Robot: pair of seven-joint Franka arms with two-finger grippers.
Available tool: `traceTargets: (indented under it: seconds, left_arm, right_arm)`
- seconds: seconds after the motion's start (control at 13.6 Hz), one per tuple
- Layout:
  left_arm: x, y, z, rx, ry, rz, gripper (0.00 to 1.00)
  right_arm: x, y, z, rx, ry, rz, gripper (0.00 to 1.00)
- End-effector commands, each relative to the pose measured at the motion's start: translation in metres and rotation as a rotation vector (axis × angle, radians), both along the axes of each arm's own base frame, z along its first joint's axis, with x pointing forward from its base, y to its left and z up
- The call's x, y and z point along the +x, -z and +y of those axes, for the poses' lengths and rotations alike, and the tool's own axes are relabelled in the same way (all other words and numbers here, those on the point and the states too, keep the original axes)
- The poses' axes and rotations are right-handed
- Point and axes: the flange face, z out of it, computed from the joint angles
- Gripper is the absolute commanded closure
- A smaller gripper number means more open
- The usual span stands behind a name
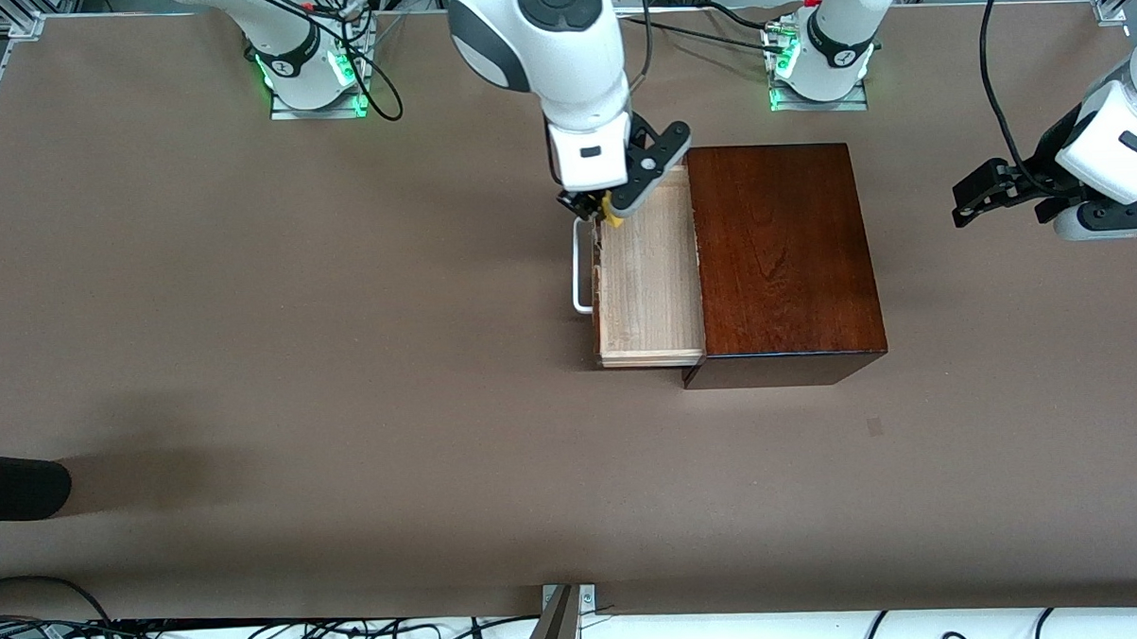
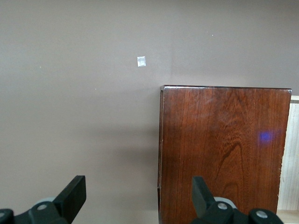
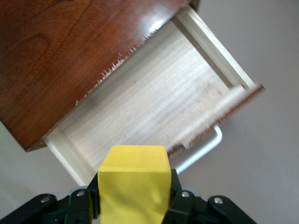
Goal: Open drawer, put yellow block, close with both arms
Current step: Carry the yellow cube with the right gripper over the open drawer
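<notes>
The block [image 3: 133, 179] is being carried over the open drawer [image 1: 647, 279], at about 11 o'clock of its tray, close to the corner where the front and the wall toward the bases meet. For the step to be done well, the block is best brought toward the middle of the tray, clear of the front and of the handle [image 1: 579, 267], and lowered close to the tray floor before being let go, so that it is not caught on a rim or bounced out. The box [image 1: 784, 255] is lying at 3 o'clock of the tray.

The block is being gripped between the about half-open fingers of the right gripper [image 1: 605, 208], clamped on two of its sides. The left gripper [image 1: 999, 191] is being kept waiting above the table at 3 o'clock of the box, spread wide and holding nothing.
</notes>
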Motion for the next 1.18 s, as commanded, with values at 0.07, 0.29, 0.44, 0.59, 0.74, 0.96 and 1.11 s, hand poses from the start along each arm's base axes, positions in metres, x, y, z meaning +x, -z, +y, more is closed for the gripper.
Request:
traceTargets:
  seconds: [0.07, 0.29, 0.44, 0.59, 0.74, 0.96, 1.11]
  left_arm:
    - [0.005, -0.006, 0.002, 0.020, 0.017, -0.009, 0.00]
    - [0.005, -0.007, 0.002, 0.020, 0.017, -0.009, 0.00]
    - [0.005, -0.006, 0.002, 0.020, 0.017, -0.007, 0.00]
    - [0.005, -0.006, 0.002, 0.020, 0.017, -0.007, 0.00]
    - [0.005, -0.006, 0.001, 0.020, 0.018, -0.006, 0.00]
    - [0.005, -0.005, 0.002, 0.020, 0.017, -0.003, 0.00]
    - [0.005, -0.005, 0.002, 0.020, 0.017, -0.004, 0.00]
  right_arm:
    - [0.006, 0.021, 0.021, -0.020, -0.162, -0.093, 0.84]
    - [0.005, 0.051, 0.033, -0.041, -0.209, -0.109, 0.84]
    - [0.004, 0.069, 0.041, -0.044, -0.279, -0.125, 0.85]
    - [0.002, 0.082, 0.048, -0.051, -0.316, -0.148, 0.85]
    - [0.001, 0.092, 0.049, -0.068, -0.369, -0.154, 0.85]
    - [-0.009, 0.111, 0.053, -0.092, -0.409, -0.132, 0.85]
    - [-0.012, 0.127, 0.051, -0.110, -0.449, -0.116, 0.85]
